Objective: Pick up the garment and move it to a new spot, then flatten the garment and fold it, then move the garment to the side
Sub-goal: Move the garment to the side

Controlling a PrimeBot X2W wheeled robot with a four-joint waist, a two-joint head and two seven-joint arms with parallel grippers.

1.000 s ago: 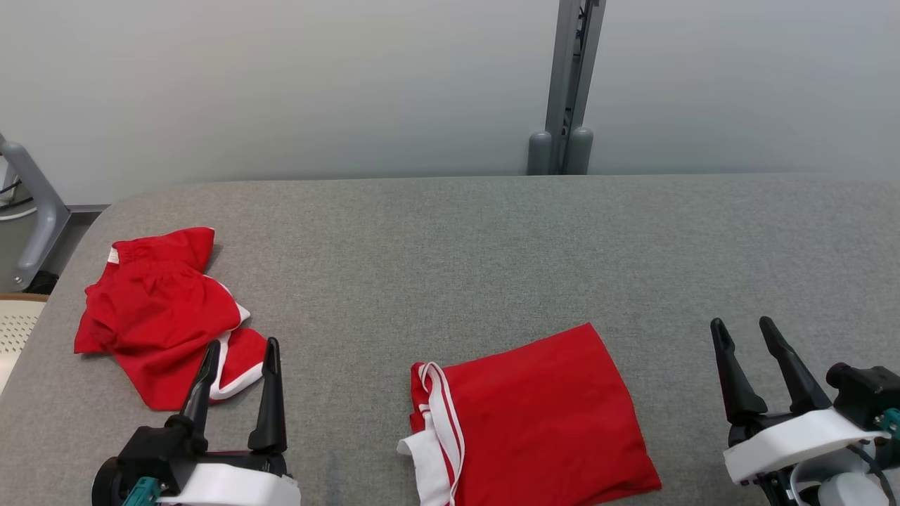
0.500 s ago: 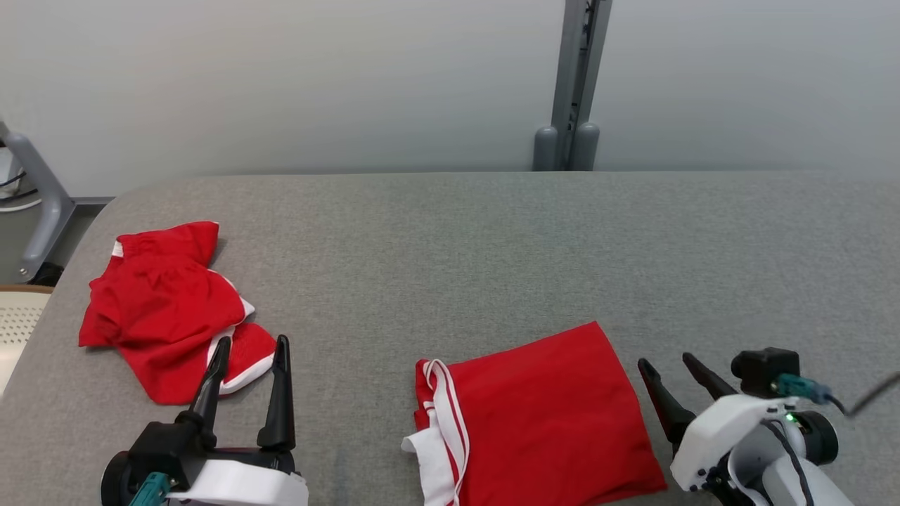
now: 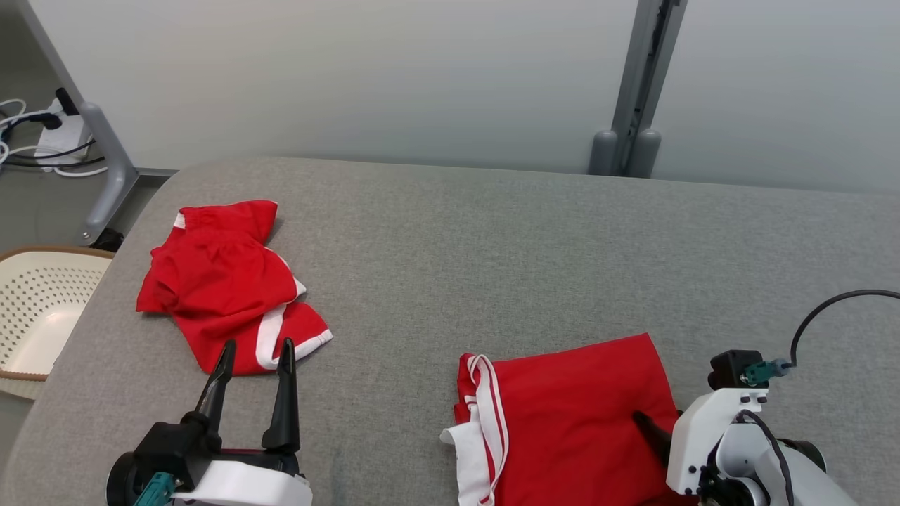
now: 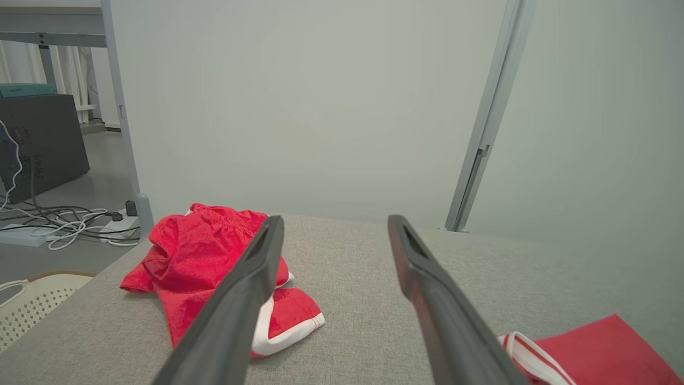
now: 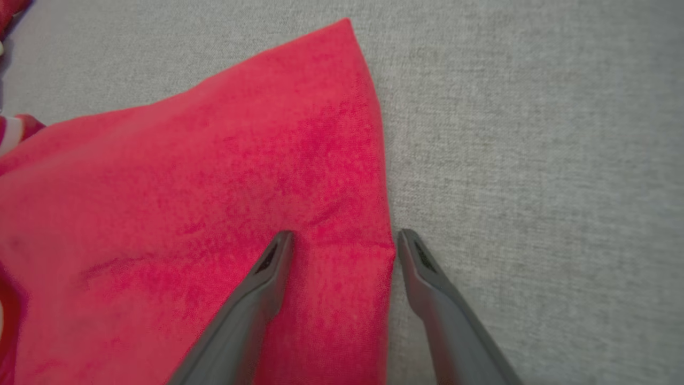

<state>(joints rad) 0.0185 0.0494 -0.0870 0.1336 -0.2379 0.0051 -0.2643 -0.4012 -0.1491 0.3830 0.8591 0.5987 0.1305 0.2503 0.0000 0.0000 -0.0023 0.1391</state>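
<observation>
Across the lower right of the head view lies a folded red cloth garment with white striped trim [image 3: 562, 414], flat on a grey fabric-covered table [image 3: 450, 232]; its trimmed end points toward the middle of the frame. The right gripper [image 5: 346, 233] comes in from the bottom right corner, one dark finger [image 3: 650, 430] showing over the red cloth beside the white wrist housing. In the right wrist view its two fingers stand apart and straddle the garment's edge, one tip over the red cloth and the other over bare grey table just beside that edge; nothing is clamped between them, and whether the tips touch the surface cannot be told. At the lower left of the head view the left gripper [image 3: 257, 344] has its fingers spread and empty, pointing up the frame; just beyond its tips, at centre left, lies a crumpled red garment with white edging [image 3: 225, 281]. The two garments are well apart. At the far left edge, off the table, sits a cream perforated plastic basket [image 3: 35, 295]; a grey metal post [image 3: 643, 84] rises against the pale wall at the upper right.
</observation>
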